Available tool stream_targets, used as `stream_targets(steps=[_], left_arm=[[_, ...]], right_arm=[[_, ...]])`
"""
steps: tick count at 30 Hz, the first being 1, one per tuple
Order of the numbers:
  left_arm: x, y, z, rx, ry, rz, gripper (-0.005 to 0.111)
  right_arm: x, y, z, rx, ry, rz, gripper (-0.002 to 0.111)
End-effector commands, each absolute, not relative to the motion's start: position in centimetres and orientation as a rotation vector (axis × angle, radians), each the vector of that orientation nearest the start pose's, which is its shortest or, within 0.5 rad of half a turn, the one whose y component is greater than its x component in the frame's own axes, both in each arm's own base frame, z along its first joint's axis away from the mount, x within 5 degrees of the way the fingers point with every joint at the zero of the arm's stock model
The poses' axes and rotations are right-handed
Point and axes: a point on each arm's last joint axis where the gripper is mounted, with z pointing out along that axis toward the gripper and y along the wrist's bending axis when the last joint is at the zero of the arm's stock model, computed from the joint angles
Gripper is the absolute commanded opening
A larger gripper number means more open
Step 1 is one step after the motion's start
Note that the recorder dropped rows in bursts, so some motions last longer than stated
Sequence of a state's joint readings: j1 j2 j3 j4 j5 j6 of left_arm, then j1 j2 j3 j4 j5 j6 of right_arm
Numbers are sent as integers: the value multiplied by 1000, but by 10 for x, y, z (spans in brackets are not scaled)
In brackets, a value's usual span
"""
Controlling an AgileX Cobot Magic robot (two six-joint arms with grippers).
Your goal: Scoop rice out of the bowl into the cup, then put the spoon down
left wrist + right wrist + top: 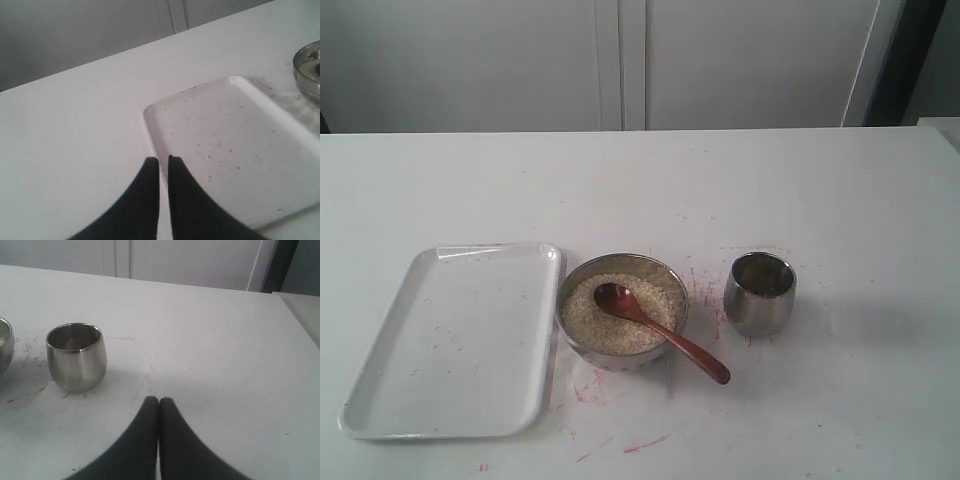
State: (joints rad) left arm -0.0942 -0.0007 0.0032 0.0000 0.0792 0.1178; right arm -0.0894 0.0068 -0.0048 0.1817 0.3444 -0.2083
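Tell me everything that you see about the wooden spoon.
The spoon looks like dark reddish-brown, glossy wood, with an oval head and a long slender handle. It lies tilted: the head rests on the rice, and the handle leans on the rim of the bowl and sticks out over the table. Whether its tip touches the table is unclear. Nothing grips it.

A wide, matte white tabletop (820, 200) spreads beneath and well ahead of the right gripper (159, 399), its surface flecked with thin red scuff marks (645, 442). Past the table's far edge, straight beyond the gripper, stand pale grey flat wall panels (470, 60) split by a narrow vertical seam strip (620, 60). Further toward the gripper's outer side rises a dark vertical band (910, 50), with a second pale surface (305, 310) just beside the table's edge. The light is soft and even, and the shadows are faint.
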Motion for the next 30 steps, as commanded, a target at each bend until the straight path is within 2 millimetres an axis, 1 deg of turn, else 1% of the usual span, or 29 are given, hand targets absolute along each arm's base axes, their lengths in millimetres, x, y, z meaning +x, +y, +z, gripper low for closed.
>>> stream_targets(steps=[1,24,30], left_arm=[[56,-5,206,160,1552,16,14],[56,-5,206,160,1552,16,14],[56,-5,206,160,1552,16,14]], right_arm=[[54,1,183,9,1820,-27,0],[54,1,183,9,1820,-27,0],[55,-1,192,22,1723,-46,0]])
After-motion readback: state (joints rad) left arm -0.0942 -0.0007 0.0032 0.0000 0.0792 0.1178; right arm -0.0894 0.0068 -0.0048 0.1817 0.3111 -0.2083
